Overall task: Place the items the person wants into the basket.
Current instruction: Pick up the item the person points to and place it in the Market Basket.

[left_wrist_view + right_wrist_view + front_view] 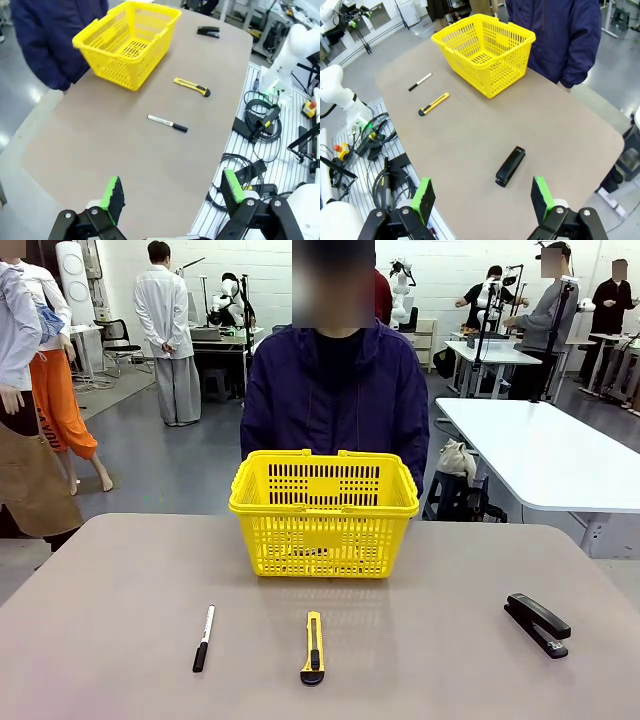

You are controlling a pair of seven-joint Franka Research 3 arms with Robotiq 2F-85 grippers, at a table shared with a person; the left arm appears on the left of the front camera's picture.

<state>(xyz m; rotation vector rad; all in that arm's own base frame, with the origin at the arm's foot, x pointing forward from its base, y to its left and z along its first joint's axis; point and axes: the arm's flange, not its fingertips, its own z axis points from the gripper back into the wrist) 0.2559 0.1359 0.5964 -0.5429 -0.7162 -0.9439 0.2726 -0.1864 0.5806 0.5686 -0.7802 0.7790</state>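
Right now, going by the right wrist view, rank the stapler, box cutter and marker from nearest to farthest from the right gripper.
From the right gripper:
1. Black stapler, just ahead of the gripper.
2. Yellow-and-black box cutter, farther off, toward the view's left.
3. White marker, just beyond the box cutter, same side.

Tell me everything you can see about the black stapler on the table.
The black stapler is a long, slim desk model, all black with a slightly glossy look, probably plastic. It is closed, with its top arm down on the base. It lies flat on the grey-brown table, on the robot's right side and turned diagonally to the table's edge. It sits well apart from the yellow basket. Only the tabletop touches it.
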